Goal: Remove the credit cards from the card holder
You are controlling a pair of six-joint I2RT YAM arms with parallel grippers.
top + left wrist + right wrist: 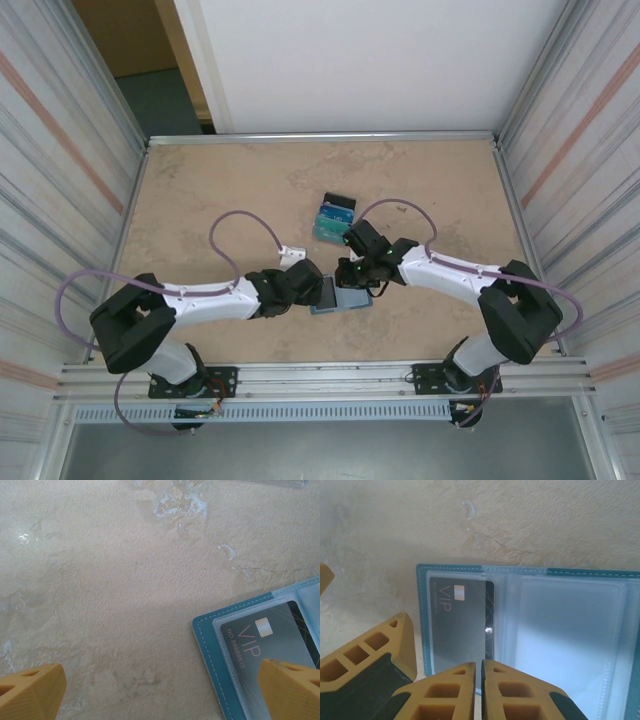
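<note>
Fingers [452,692] of the right gripper [480,669] are pressed together with just a hairline slit between them. They sit at the near edge of the card holder [560,630], by the corner of the VIP card [460,620]. They cover that edge, so can't tell if they pinch card, pocket film or neither.

Left gripper [160,692]: fingers [32,690] spread wide, holding nothing. One is over bare table [100,580], the other over the card's end.

All fingers are yellow ribbed plastic, black pads.

Holder lies open and flat: teal stitched border, pale blue lining, clear film pockets. The dark grey, glossy card sits in one pocket. The other half is cut off at the frame edge.

In the top view the holder [352,300] is between both grippers, partly hidden by them. Beyond it lies a teal-and-blue stack [333,222] with a black end, too small to resolve.
</note>
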